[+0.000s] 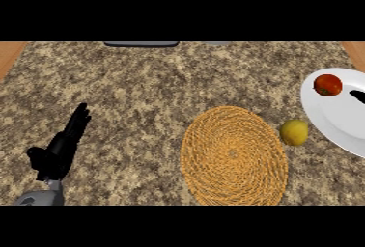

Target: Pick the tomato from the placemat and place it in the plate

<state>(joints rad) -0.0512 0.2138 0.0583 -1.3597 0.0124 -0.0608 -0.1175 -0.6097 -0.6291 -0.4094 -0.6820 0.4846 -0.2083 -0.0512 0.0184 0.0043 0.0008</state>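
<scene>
Lying on the plate (335, 120), the tomato (328, 85) sits just left of a barely visible right hand (358, 96), fingers unclear.

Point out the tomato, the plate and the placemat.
tomato (328, 85): head view, middle of its red top.
plate (335, 118): head view, bare white surface below the tomato.
placemat (234, 155): head view, centre of the woven round.

Red tomato (328, 85), white plate (335, 116) (placemat (234, 155) woven orange)
</scene>
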